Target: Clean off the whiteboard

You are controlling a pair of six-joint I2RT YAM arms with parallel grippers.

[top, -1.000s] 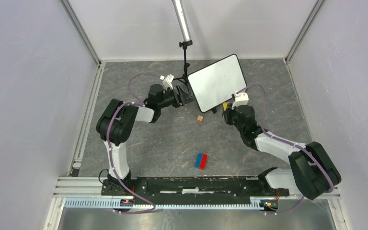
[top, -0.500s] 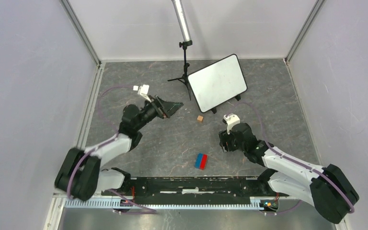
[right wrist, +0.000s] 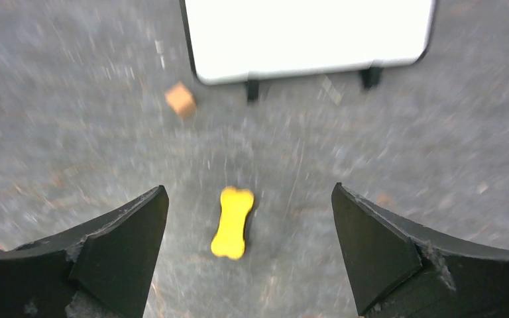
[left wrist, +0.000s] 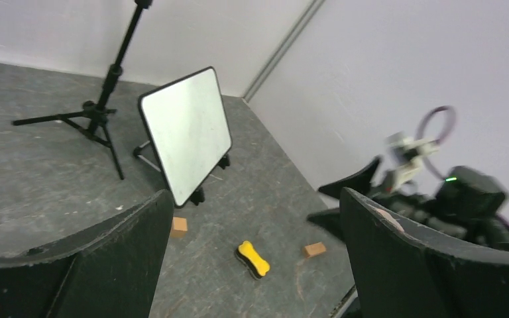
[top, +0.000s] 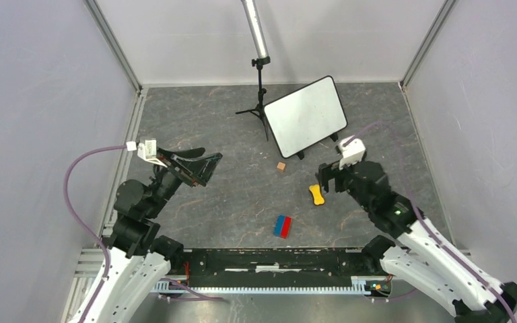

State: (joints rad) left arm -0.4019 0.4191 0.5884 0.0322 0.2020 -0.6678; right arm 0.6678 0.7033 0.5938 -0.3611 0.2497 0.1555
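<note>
Standing on its small black feet toward the far side of the grey table [top: 202, 121], one whiteboard [top: 306, 116] leans back just right of one black tripod [top: 261, 101]. Its face is plain white, and no writing or label can be read anywhere. One yellow bone-shaped eraser [top: 317, 194] lies flat on the table in front of the board, apart from it. One red-and-blue block [top: 283, 226] lies nearer the arm bases. The top view shows one small wooden cube [top: 281, 166] near the board's lower edge, while the left wrist view also shows a longer wooden block farther to the right.

The left gripper [top: 212, 154] hangs well apart from the board with its jaws spread wide and nothing between them. The right gripper [top: 328, 180] hovers well above the eraser, its jaws also spread wide and not touching it.
</note>
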